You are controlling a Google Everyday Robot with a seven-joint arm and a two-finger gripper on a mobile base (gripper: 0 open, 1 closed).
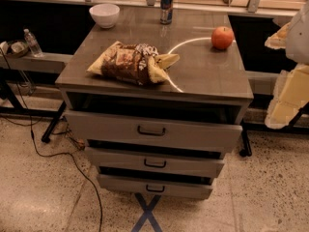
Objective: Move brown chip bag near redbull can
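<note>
Four things on the grey cabinet top (207, 76): brown chip bag, redbull can, white bowl, red apple.

Brown chip bag (129, 63): lying crumpled toward the front left of the top, dark brown middle with white speckles, yellow edges, one yellow end pointing right toward the centre. Touching nothing else on the top.

Redbull can (166, 5): upright at the back edge, about mid-width, blue and silver, well apart from the bag.

White bowl (104, 15): upright at the back left corner, left of the can, apart from it.

Red apple (222, 37): on the right side of the top, between the can's row and the front edge, apart from both can and bag.

Gripper (288, 93): at the right edge of view, off the cabinet's right side, partly cut by the frame, pale yellow and white, well apart from the bag and touching nothing on the top. Open or closed: open.

Below the top, three drawers, top drawer (152, 129), middle drawer (154, 162), bottom drawer (154, 187), each pulled out a little, with a dark gap above each front and a dark handle at the centre.

Clear water bottle (33, 42) upright on a low ledge at far left. Black cable (72, 163) trailing across the speckled floor at left. Blue tape cross (147, 214) on the floor just before the cabinet.
</note>
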